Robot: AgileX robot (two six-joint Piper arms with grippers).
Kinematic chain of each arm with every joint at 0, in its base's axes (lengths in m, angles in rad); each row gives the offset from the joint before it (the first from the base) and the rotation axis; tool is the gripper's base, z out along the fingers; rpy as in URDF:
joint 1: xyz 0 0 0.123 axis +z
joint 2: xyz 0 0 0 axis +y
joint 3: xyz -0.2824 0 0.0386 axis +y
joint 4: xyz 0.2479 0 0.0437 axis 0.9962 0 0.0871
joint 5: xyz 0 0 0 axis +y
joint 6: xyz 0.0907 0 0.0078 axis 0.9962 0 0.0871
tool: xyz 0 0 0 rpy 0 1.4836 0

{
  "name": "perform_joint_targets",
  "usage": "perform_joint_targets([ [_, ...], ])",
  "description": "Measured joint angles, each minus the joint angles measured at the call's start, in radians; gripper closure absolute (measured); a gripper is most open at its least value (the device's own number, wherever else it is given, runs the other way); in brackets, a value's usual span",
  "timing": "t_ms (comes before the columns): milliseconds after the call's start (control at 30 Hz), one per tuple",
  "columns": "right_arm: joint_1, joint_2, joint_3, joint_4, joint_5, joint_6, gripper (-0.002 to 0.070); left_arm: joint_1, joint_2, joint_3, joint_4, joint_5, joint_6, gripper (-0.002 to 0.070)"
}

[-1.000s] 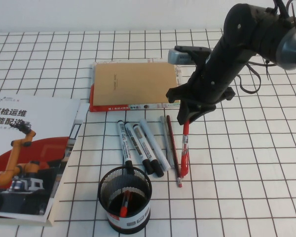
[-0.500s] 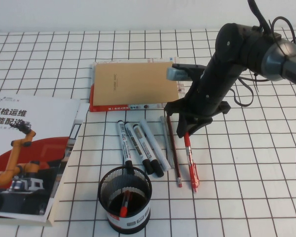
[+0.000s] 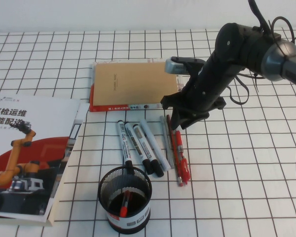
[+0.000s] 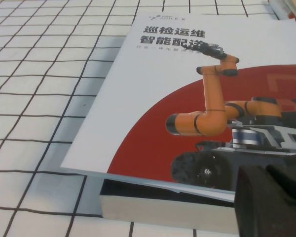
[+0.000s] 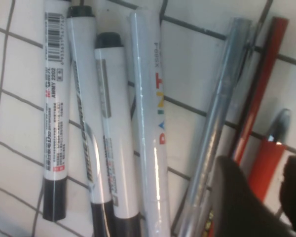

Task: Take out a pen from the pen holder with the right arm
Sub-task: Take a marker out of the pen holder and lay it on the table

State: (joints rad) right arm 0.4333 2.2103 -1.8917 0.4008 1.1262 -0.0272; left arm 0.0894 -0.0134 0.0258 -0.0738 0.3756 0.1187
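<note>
High view: red pen (image 3: 180, 158) lies flat on worktop (image 3: 246, 187), just beside pencil (image 3: 171, 148) and apart from pen holder (image 3: 125, 198), so the take-out looks done. Right gripper (image 3: 179, 124) sits low over pen's upper end. Right wrist view shows its fingers (image 5: 237, 197) apart, either side of the pen, not pinching. What's left, prob.: lift arm clear. Spare pen (image 3: 124, 205) stands in holder. Left gripper (image 4: 271, 200) hangs over booklet (image 4: 187, 98); open or closed, can't tell.

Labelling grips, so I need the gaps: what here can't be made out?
- Right end effector, over the red pen: high view, its arm hides any grip.
- Left end effector, by the booklet: left wrist view, cut off by the edge.
- Pen holder contents: high view, mesh obscures them.
</note>
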Motion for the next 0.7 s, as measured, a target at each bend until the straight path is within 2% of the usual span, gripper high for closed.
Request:
perform_joint_targets([
  [200, 0.0, 0.0, 0.0, 0.0, 0.0, 0.0, 0.0352, 0.0, 0.0, 0.0, 0.0, 0.0, 0.0, 0.0678],
  [333, 0.0, -0.012, 0.0, 0.0, 0.0, 0.0, 0.0339, 0.0, 0.0, 0.0, 0.0, 0.0, 0.0, 0.0678],
  [433, 0.002, -0.068, 0.013, -0.016, 0.0, 0.0, 0.0391, 0.0, 0.0, 0.0, 0.0, 0.0, 0.0, 0.0678],
  [600, 0.031, -0.261, 0.132, -0.067, 0.0, 0.0, 0.0605, 0.0, 0.0, 0.0, 0.0, 0.0, 0.0, 0.0678],
  [700, 0.044, -0.383, 0.223, -0.072, 0.0, 0.0, 0.0663, 0.0, 0.0, 0.0, 0.0, 0.0, 0.0, 0.0678],
])
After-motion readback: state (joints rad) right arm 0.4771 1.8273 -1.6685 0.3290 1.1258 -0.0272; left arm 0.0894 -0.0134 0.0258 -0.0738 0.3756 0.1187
